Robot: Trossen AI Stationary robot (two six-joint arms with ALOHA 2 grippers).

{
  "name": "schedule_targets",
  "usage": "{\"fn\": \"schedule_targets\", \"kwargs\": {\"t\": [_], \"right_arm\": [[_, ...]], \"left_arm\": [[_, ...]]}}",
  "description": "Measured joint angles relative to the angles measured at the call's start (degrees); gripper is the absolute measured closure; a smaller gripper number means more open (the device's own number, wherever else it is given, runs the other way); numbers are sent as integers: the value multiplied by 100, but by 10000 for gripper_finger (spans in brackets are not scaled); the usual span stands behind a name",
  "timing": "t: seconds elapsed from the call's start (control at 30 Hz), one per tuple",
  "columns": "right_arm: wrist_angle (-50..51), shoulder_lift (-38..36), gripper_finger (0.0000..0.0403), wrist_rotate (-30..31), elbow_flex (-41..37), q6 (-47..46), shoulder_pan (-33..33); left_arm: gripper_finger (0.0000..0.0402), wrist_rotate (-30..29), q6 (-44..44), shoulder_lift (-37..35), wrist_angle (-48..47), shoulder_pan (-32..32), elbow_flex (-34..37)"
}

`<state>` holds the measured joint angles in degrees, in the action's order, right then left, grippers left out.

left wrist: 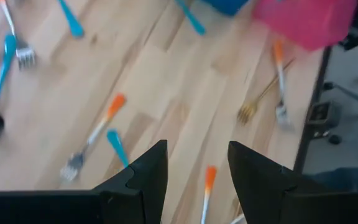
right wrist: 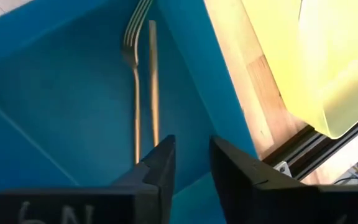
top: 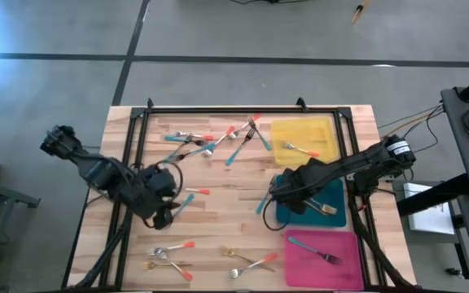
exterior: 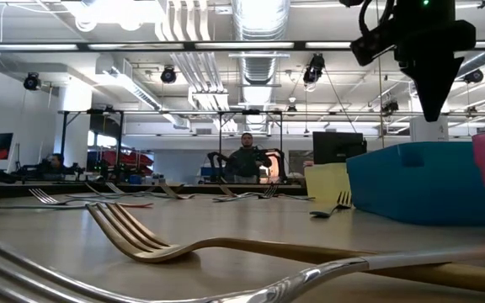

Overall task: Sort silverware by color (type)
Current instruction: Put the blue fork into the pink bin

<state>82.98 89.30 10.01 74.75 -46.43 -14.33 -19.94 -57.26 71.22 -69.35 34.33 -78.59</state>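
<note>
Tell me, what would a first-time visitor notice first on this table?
Probably the three bright trays along the table's right side: a yellow tray at the back, a teal tray in the middle, a pink tray in front. The right gripper hangs over the teal tray, above gold utensils lying in it. Colourful forks lie scattered elsewhere, near the open left gripper.
</note>
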Motion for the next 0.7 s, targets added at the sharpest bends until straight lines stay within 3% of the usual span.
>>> {"fn": "schedule_targets", "kwargs": {"t": [0.17, 0.33, 0.47, 0.7], "right_arm": [[-24, -202, 284, -20, 186, -363, -17], [-405, -479, 274, -108, 526, -403, -42], [-786, -671, 276, -106, 802, -396, -42], [-1157, -710, 288, -103, 1105, -337, -42]], "left_arm": [[251, 177, -707, 39, 174, 307, 1060], [251, 760, -941, 99, 1532, 335, 2426], [251, 709, -1105, 114, 2439, 275, 3254], [251, 450, -1571, 120, 2631, 12, 4087]]}}
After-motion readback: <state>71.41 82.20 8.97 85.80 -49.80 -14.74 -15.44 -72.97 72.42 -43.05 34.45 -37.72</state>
